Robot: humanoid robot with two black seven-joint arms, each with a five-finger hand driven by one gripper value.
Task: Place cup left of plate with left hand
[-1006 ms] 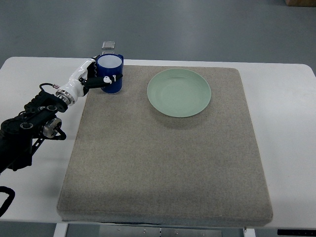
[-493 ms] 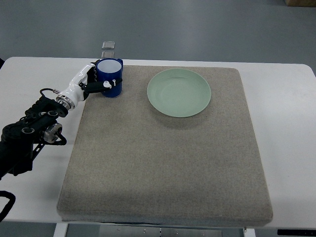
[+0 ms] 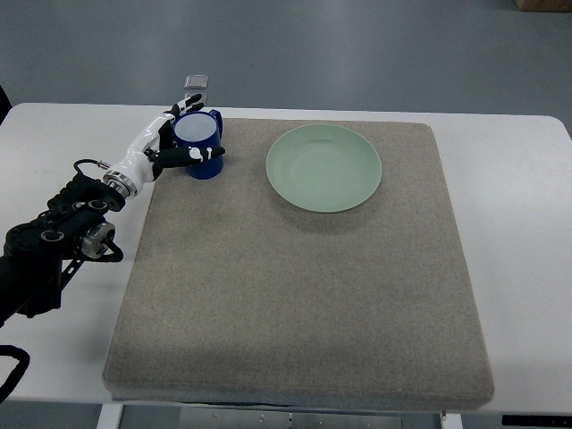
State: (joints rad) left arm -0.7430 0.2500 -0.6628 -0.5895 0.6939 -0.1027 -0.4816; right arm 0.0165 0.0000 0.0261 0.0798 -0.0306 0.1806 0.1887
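Up at the far left corner of the mat (image 3: 295,295), the cup (image 3: 198,145) sits right by the mat's left edge, close to its far edge too, and well left of the plate (image 3: 323,167), with bare mat between the two. The left hand (image 3: 170,143) is wrapped about the cup: one finger reaches round its far side near the rim, another lies across its near side, so the fingers look clamped on it. Whether the cup's base rests on the mat or hangs just above cannot be told from this steep view. The arm (image 3: 63,232) comes in from the picture's left edge across the white desk (image 3: 527,232), lying over the strip of desk beside the mat. Beyond the cup, at the desk's far edge, a small clear box (image 3: 196,82) shows, apart from the fingers. The plate lies flat on the far half of the mat, clear of every edge. Most of the mat, near and right, is open.
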